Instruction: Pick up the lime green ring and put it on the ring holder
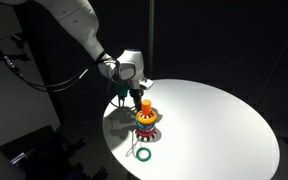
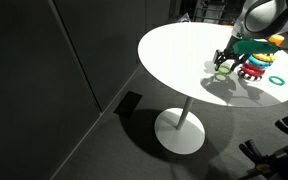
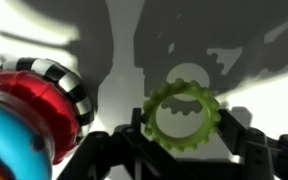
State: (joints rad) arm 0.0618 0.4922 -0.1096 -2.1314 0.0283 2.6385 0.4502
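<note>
A robot gripper (image 3: 184,128) holds the lime green ring (image 3: 154,112) over a round white desk (image 1: 219,120). In the wrist view the two dark fingers (image 3: 132,135) press against opposite sides of the toothed ring. The ring's shadow falls apart from it on the desk surface, so the ring appears to be lifted clear.

In an exterior view the ring (image 2: 222,73) hangs low under the gripper (image 2: 225,62), near the desk (image 2: 174,45) and just beside the ring holder (image 2: 256,68). The ring holder (image 1: 147,122) stands upright toward the desk's edge, with an orange top, yellow and red rings and a dark base. The gripper (image 1: 122,95) is close at its side.

From the wrist, the ring holder (image 3: 29,110) crowds the lower corner as a red ring, a black-and-white checked band and a blue part. It is near one finger, but whether they touch cannot be told.

A darker green ring (image 1: 136,153) lies flat on the desk on the far side of the ring holder from the gripper. It shows in both exterior views (image 2: 271,80).

The desk stands on a single pedestal with a round foot (image 2: 179,132). A flat black object (image 2: 129,102) lies on the dark floor beside it.
</note>
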